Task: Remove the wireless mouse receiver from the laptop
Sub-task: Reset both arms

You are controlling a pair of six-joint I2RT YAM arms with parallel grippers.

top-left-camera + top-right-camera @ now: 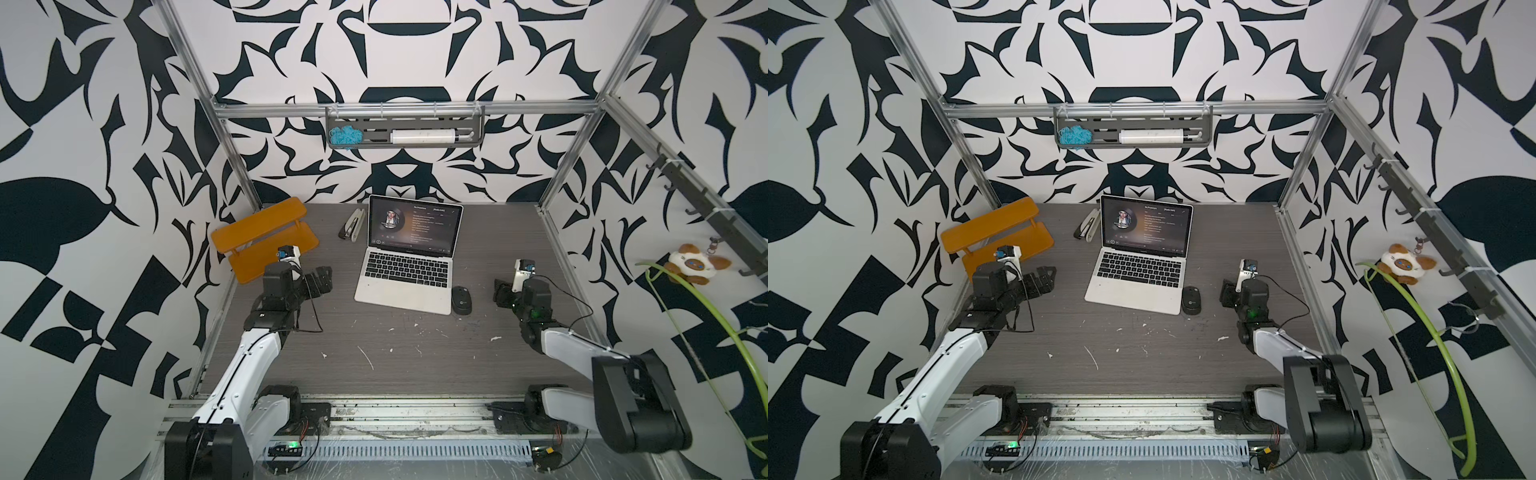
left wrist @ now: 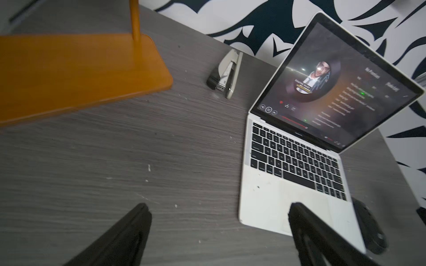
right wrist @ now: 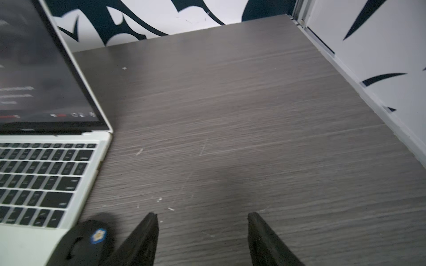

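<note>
**Top views.** In both top views the laptop (image 1: 400,293) (image 1: 1133,291) stands open at the middle rear of the tabletop (image 1: 395,357), with its screen lit. A black mouse (image 1: 461,300) lies just beside its right front corner. A stapler (image 1: 351,227) lies left of the screen. An orange shelf (image 1: 266,237) stands at the left rear. The left tool (image 1: 319,277) is positioned left of the laptop, apart from it and in front of the shelf. The right tool (image 1: 502,291) is positioned right of the mouse, near it but not touching. The receiver is too small to make out at this range.

**Left wrist view.** The left tool (image 2: 219,214) has its jaws spread wide with nothing between them, and bare tabletop shows in the gap. One finger (image 2: 306,230) overlaps the laptop's front corner in the picture; contact cannot be told. The laptop's left edge is in view, but the receiver cannot be identified on it.

**Right wrist view.** The right tool (image 3: 202,218) has its jaws apart and empty over bare tabletop, right of the laptop. The mouse lies just beside one finger (image 3: 147,235). The laptop's right edge is blurred, so the receiver's position cannot be told.
</note>
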